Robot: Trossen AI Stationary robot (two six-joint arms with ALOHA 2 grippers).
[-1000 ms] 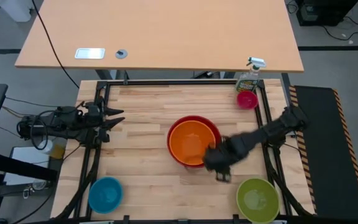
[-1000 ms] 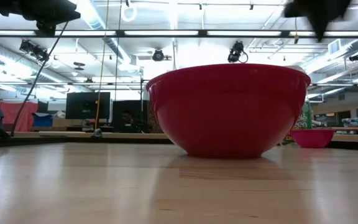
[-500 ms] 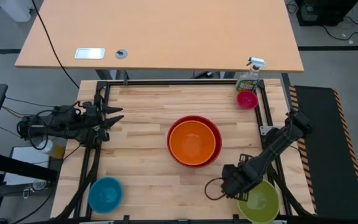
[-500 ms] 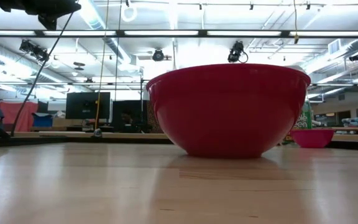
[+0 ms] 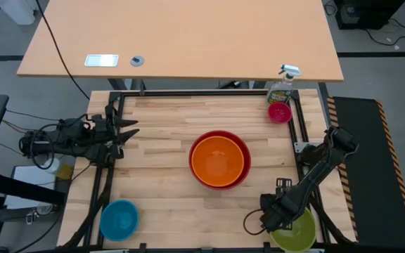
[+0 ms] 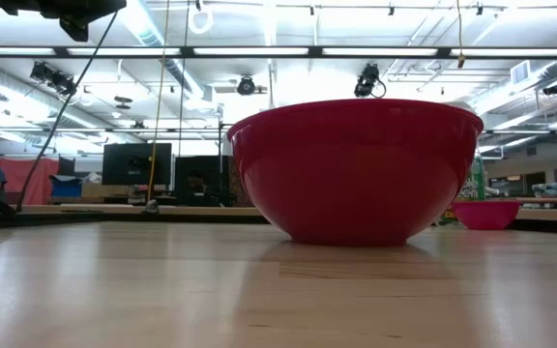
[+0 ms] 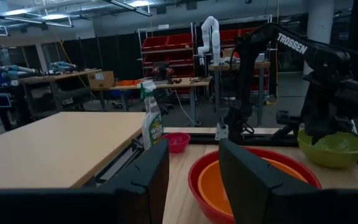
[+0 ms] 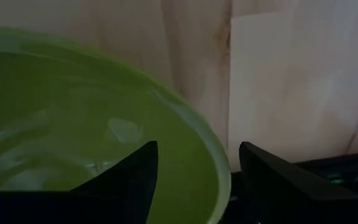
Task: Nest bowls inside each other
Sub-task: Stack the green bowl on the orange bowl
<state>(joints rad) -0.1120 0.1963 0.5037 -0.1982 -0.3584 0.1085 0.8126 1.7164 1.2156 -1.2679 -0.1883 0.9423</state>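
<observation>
An orange bowl (image 5: 219,160) sits nested in the red bowl (image 5: 242,146) at the table's middle; the low view shows the red bowl (image 6: 356,174) resting on its base. The lime green bowl (image 5: 297,232) stands at the near right, the blue bowl (image 5: 119,219) at the near left, the pink bowl (image 5: 280,112) at the far right. My right gripper (image 5: 273,221) hovers open over the green bowl's left rim (image 8: 221,177), one finger above the inside, one outside it. My left gripper (image 5: 133,130) waits open at the left edge.
A clear spray bottle (image 5: 282,88) stands at the far right beside the pink bowl. A black frame (image 5: 188,94) runs round the table. Bare wood (image 5: 181,211) lies between the blue and green bowls.
My right gripper has swung from the near right side of the red and orange bowls toward the table's near right corner and sunk down over the green bowl's rim. The bowls have kept their places.
</observation>
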